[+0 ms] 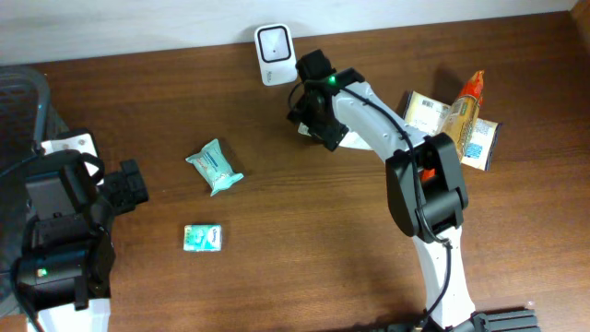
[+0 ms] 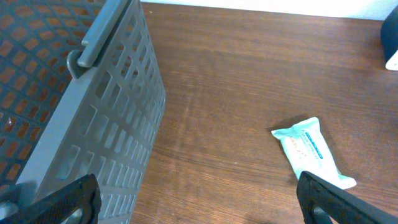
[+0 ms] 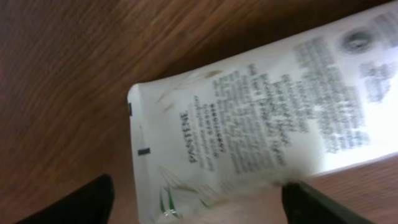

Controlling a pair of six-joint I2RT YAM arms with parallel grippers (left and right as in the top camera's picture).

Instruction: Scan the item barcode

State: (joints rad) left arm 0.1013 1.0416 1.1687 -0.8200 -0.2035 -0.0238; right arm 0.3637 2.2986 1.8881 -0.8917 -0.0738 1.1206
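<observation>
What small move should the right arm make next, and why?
Probably lift the right claw straight up, away from the white Pantene packet: its fingers stand wide apart and do not press the packet, near the scanner, so it seems released.

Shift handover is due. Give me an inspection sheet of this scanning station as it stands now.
Surface: brown wooden table, no spills seen.
Job's things: white scanner at the far edge; white Pantene pack lying under the right gripper.
Clutter: larger teal packet and small teal packet mid-table; pile of packaged goods at the right; grey basket at the left.
Grippers: left gripper open, holding nothing; right gripper open over the pack.
Cables: black cable along the right arm.
Surroundings: pale wall behind the table.
</observation>
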